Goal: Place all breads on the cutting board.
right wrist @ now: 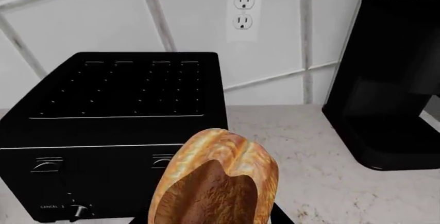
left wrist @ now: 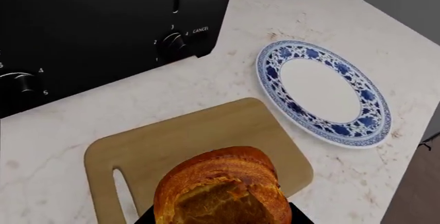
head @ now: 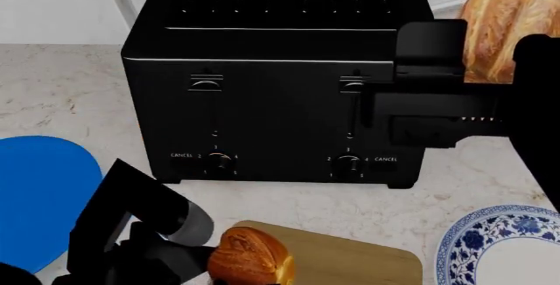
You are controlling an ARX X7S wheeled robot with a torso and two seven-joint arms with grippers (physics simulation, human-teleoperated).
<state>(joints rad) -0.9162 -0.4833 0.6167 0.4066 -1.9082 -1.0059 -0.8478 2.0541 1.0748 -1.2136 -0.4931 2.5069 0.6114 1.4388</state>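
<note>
My left gripper is shut on a golden-brown bread and holds it over the light-tan cutting board, near its slotted end. In the head view this bread sits at the board's left end, in front of my left gripper. I cannot tell if it touches the board. My right gripper is shut on the second bread and holds it high at the right, level with the toaster's top. It also shows in the right wrist view, in the gripper.
A black toaster stands just behind the board. A blue-and-white patterned plate lies right of the board and a plain blue plate lies at the left. A black appliance stands by the tiled wall.
</note>
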